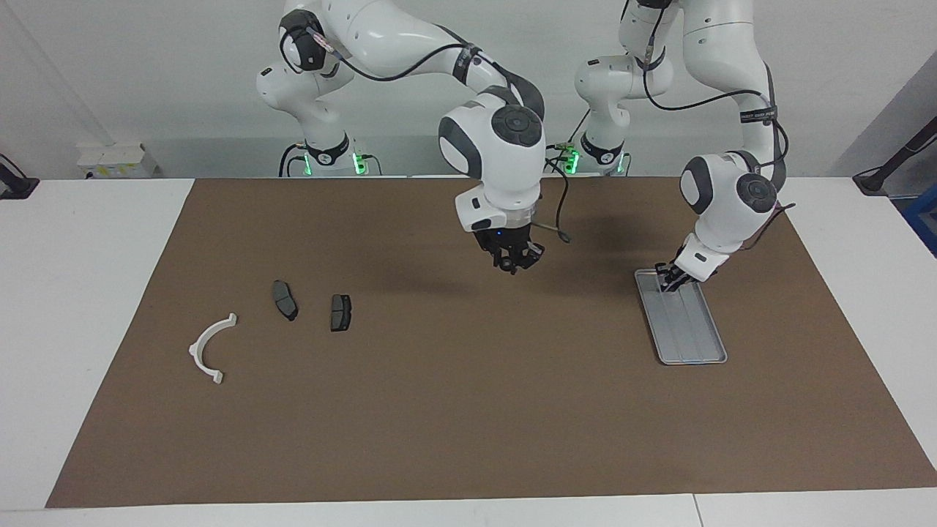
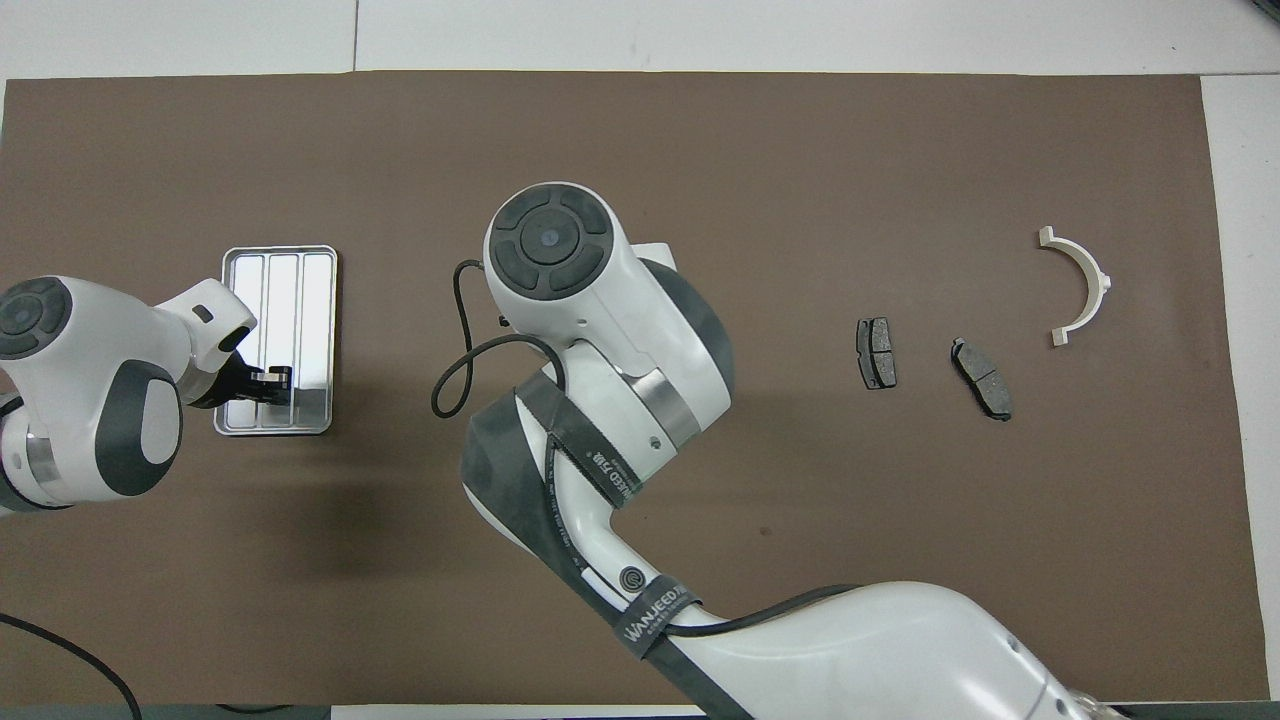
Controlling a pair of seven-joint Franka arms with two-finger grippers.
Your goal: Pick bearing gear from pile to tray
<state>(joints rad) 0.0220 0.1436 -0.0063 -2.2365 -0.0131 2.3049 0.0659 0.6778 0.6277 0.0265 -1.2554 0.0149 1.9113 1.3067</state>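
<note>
robot lab: two white arms, brown mat.

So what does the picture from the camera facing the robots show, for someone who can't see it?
The right gripper hangs in the air over the middle of a brown mat, while the left gripper sits shut at the silver tray. Two dark pads and a white arc piece lie toward the right arm's end.

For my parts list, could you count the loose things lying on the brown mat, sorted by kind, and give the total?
Dark grey pad-like plates: 2
White arc-shaped plastic piece: 1
Silver-grey metal tray: 1
Total: 4
</note>
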